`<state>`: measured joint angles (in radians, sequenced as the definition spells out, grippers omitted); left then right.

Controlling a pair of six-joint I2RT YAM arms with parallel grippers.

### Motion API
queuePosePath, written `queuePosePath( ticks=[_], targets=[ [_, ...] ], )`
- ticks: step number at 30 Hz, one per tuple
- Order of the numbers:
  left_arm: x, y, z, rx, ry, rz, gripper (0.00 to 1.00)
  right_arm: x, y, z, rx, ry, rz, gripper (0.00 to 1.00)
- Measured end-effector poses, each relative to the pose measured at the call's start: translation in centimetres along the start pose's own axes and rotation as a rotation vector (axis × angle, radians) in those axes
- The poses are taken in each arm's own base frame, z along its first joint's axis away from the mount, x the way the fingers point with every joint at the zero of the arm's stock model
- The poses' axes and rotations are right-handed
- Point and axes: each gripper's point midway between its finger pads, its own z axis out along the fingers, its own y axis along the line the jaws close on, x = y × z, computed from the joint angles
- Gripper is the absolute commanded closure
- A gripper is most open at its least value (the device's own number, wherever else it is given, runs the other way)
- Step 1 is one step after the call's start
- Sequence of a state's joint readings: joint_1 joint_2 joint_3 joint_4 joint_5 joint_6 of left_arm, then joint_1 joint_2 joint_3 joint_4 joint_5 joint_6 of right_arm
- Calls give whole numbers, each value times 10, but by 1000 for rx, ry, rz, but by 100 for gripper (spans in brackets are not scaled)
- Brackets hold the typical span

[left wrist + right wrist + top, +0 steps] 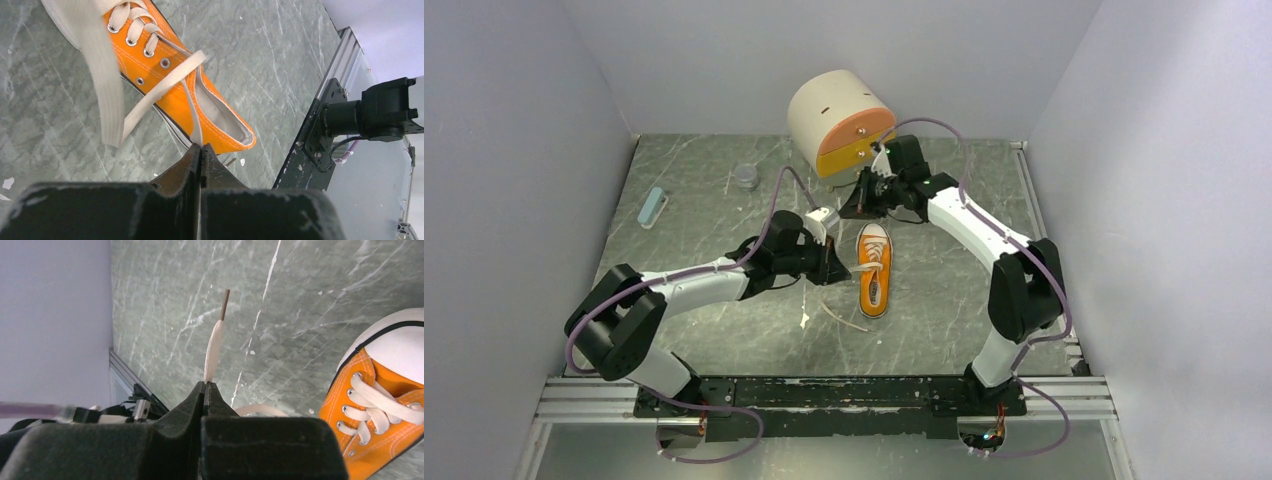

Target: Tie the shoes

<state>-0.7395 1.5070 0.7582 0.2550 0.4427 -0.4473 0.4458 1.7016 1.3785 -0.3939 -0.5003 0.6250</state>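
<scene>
— While the left arm (704,285) lay low over the desk (984,320), how was it posed?

— It stretched from its near-left base toward the middle, elbow out to the left and wrist bent. Its jaws ended just left of the orange sneaker (874,272).

— And those jaws?

— They were pressed fully together. In the left wrist view a thin white lace strand (192,112) ran from the shoe's opening straight into the closed tips and was pinched there.

— What about the right arm (969,225)?

— It rose from the near-right base, swept far and then left. It finished just beyond the sneaker's white toe cap (874,232), in front of a beige and orange drum (839,125) by the far wall.

— Were its jaws holding anything?

— Yes, they were closed on the other lace end (214,347). The flat strip stuck out past the tips, with its brown aglet (225,297) pointing away from them.

— Where did the sneaker sit?

— Mid-desk, upright on its sole, with the toe far and the heel near. One set of jaws was at its left side and the other was beyond its toe.
</scene>
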Motion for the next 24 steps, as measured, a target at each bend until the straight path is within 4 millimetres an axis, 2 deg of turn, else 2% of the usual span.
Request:
queuePosePath(
  ticks=[4,6,9,10,13,18,24],
  targets=[
    [-6,-3,1,1,-1,-4,95,17,-6,13,-4,72,-15,90],
    [-15,-6,3,7,-13,3,95,25,-10,17,-20,118,-32,79],
    [-22,-9,5,12,-23,8,95,31,-18,23,-23,180,-50,44],
    [-23,-9,5,14,-22,7,95,31,-21,25,-13,192,-52,37],
    [-20,-8,7,14,0,-1,95,31,-40,16,21,191,-59,37],
    [-18,-5,16,7,51,-6,95,34,-83,-24,99,121,-47,53],
    [-12,5,22,-2,107,-18,95,67,-106,-42,178,64,-225,59]
  ],
)
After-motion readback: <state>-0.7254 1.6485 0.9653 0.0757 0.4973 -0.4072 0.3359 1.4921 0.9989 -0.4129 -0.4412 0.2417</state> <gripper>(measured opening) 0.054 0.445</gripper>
